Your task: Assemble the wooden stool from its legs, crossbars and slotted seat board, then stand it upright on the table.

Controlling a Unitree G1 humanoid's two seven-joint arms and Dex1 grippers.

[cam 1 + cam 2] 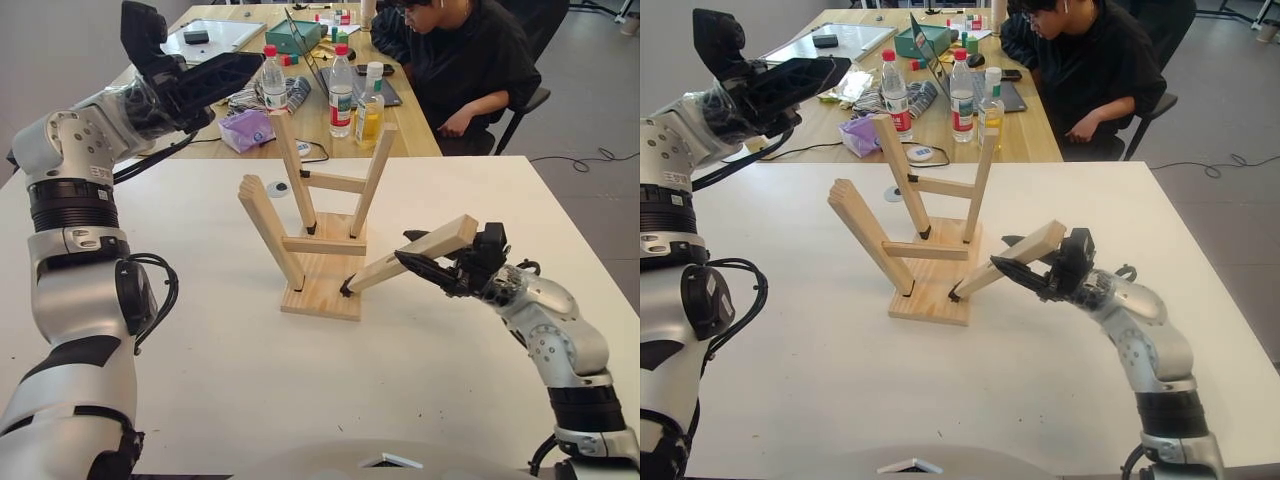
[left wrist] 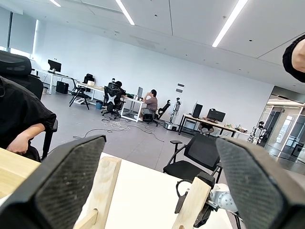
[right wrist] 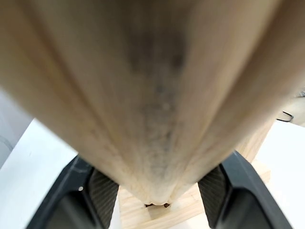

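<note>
Pads (image 3: 102, 191), black and textured, of right gripper (image 1: 405, 248) pinch squared pale-wood leg (image 1: 385, 268); left gripper (image 2: 162, 186) spread wide.

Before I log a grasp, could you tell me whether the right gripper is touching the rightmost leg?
Touching. The left eye view shows the right gripper closed on the rightmost leg; the right wrist view shows it between both pads.

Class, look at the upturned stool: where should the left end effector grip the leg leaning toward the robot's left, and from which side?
Grip the leaning leg near its free upper end, coming from the robot's left with the open left end effector. It tilts clear of the others; the crossbar and seat board crowd its lower half, and the right end effector holds the fourth leg.
</note>
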